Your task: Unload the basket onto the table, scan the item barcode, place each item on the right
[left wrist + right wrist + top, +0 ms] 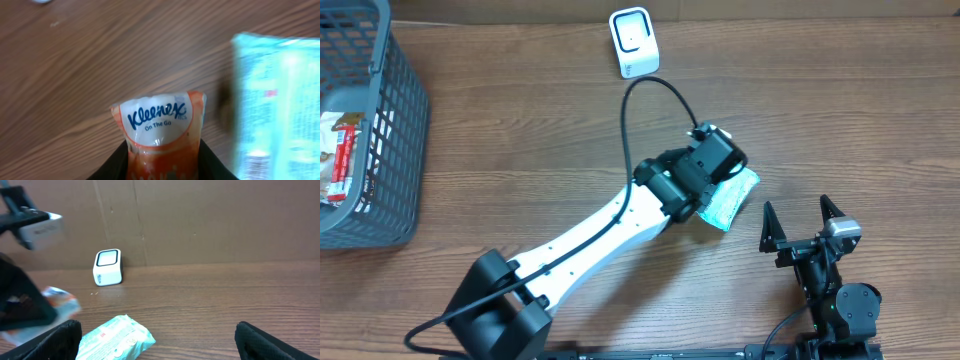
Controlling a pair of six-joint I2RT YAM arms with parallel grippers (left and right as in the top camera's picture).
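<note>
My left gripper (162, 167) is shut on an orange-and-white Kleenex tissue pack (157, 122), with a black finger pressed on each side of its lower end. The pack points out over the wooden table. Just to its right lies a teal wipes pack (275, 100). From overhead, the left gripper (715, 165) hangs over the teal pack (732, 198) and hides the Kleenex pack. The white barcode scanner (633, 42) stands at the table's far edge, apart from the gripper. My right gripper (803, 222) is open and holds nothing, near the front right.
A grey mesh basket (395, 130) with snack packets stands at the far left. In the right wrist view the scanner (107, 267) sits against a cardboard wall and the teal pack (117, 340) lies near my left finger. A black cable (640, 95) arches over the left arm.
</note>
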